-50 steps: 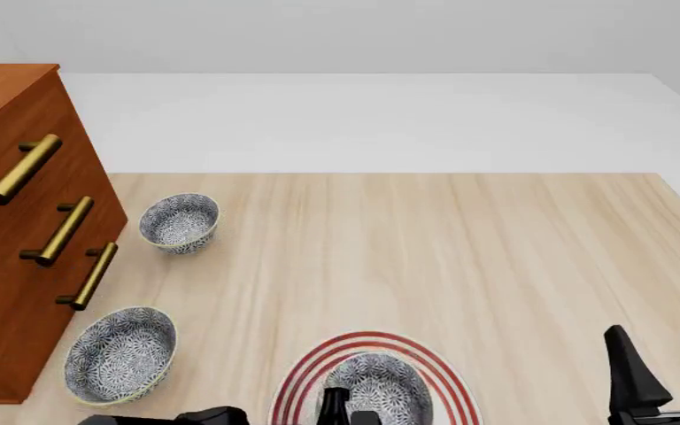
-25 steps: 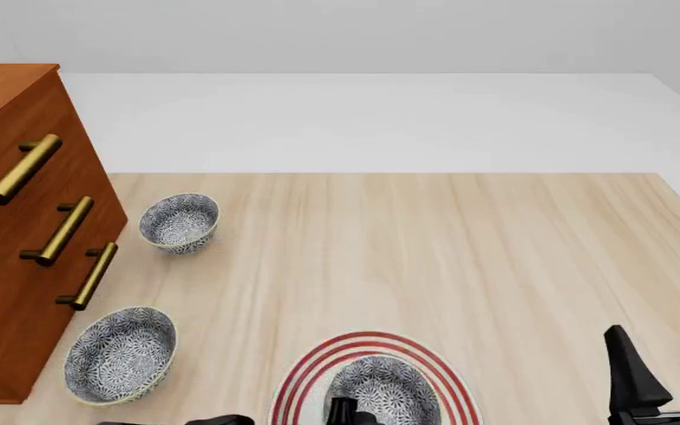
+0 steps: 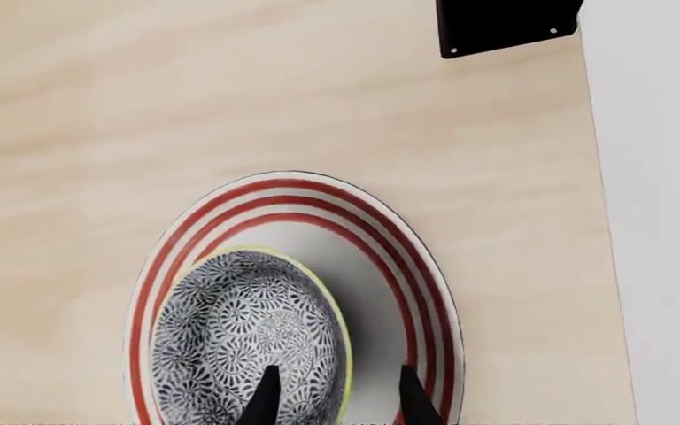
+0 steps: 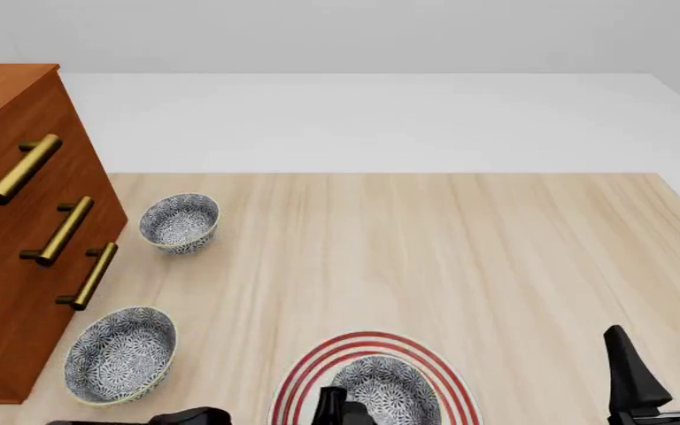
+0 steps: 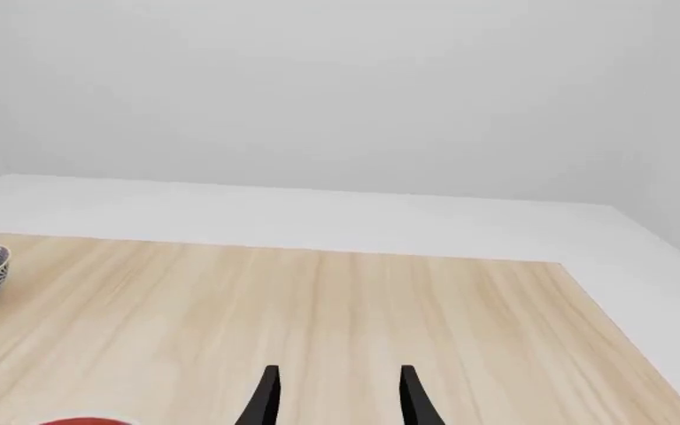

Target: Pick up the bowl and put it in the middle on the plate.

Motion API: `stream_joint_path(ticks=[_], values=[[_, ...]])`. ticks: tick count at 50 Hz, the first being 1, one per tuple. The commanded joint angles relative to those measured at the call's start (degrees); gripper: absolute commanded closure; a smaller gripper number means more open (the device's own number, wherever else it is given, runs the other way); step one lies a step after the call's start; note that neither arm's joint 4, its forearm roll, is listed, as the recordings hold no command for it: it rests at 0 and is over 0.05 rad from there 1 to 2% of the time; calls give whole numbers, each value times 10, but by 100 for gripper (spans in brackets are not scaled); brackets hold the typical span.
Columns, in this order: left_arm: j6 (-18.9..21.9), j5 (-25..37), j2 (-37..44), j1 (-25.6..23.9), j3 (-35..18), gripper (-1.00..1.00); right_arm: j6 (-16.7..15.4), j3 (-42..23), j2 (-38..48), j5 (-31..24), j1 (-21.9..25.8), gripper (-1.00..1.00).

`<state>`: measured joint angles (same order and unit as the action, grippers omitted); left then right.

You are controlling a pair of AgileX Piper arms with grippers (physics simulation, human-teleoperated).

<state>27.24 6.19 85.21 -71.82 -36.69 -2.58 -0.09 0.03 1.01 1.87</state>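
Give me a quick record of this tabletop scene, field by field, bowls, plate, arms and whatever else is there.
surface: light wooden table
plate: white plate with red rings, at the near edge in the front view
bowl on plate: speckled bowl sits on it, off toward one side rather than centred
other bowls: two more beside the wooden drawer unit
left end effector: open, one finger over the bowl, one outside its rim
right end effector: open, holding nothing, over bare table
task state: bowl on plate, released
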Motion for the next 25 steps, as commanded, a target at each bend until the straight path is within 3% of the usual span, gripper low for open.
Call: stream_joint_path(ticks=[1, 25], values=[[-8, 26, -29, -8, -7, -100, 2, 0, 0, 0, -1, -100], [-42, 45, -117, 0, 6, -100, 3, 0, 0, 0, -1, -100]])
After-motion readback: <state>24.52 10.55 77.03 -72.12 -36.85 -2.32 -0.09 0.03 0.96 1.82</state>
